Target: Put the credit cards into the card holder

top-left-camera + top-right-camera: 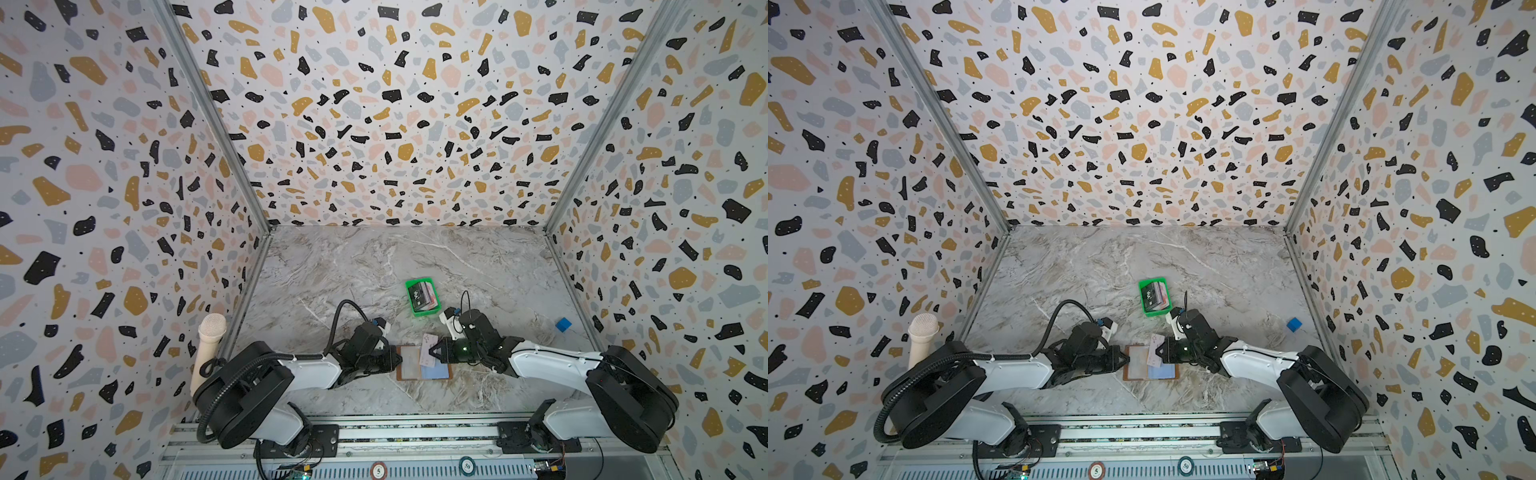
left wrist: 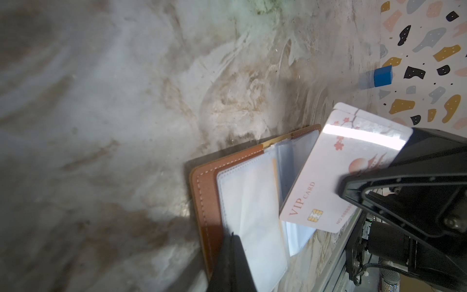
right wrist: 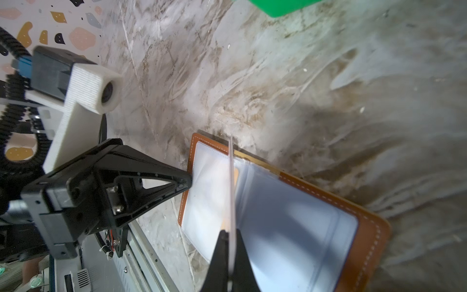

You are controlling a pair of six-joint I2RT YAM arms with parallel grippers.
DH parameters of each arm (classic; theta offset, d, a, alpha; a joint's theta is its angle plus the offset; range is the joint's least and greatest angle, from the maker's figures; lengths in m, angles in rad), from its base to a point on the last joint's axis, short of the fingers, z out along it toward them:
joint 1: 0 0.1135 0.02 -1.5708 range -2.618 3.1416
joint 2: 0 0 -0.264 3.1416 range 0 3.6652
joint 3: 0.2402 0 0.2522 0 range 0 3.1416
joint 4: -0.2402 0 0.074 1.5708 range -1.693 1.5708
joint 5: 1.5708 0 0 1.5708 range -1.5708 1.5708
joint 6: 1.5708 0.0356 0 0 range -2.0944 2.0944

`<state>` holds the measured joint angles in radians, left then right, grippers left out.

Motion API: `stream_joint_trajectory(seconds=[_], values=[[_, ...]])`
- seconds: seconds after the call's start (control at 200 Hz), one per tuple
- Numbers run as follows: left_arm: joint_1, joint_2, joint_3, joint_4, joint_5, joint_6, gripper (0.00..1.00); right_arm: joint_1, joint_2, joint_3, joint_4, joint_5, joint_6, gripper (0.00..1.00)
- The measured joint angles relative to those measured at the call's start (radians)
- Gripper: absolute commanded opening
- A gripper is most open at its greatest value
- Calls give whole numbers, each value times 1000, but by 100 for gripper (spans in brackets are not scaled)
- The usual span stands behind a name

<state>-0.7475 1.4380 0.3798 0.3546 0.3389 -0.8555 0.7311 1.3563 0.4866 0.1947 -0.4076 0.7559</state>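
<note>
While the card holder (image 1: 409, 365) lies open and flat on the marble tabletop (image 1: 478, 270) with its clear sleeves facing up, the right gripper (image 3: 230, 236) pinches a white VIP card (image 2: 326, 184) by one end. It holds the card on edge above the holder's middle fold. The left gripper (image 3: 189, 180), jaws closed together, has its tip at the holder's left edge; whether it pinches the cover I cannot tell. Behind the holder, the remaining credit cards (image 1: 424, 296) sit in a green tray (image 1: 409, 287). A blue cube (image 1: 563, 324) lies well off to the holder's right.
</note>
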Motion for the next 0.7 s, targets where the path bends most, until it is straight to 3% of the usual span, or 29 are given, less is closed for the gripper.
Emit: stream_joint_trajectory(seconds=[0.701], values=[[-20,-43,-59,51,-37,-95,0,-1,43,-49,116,-83,94,0]])
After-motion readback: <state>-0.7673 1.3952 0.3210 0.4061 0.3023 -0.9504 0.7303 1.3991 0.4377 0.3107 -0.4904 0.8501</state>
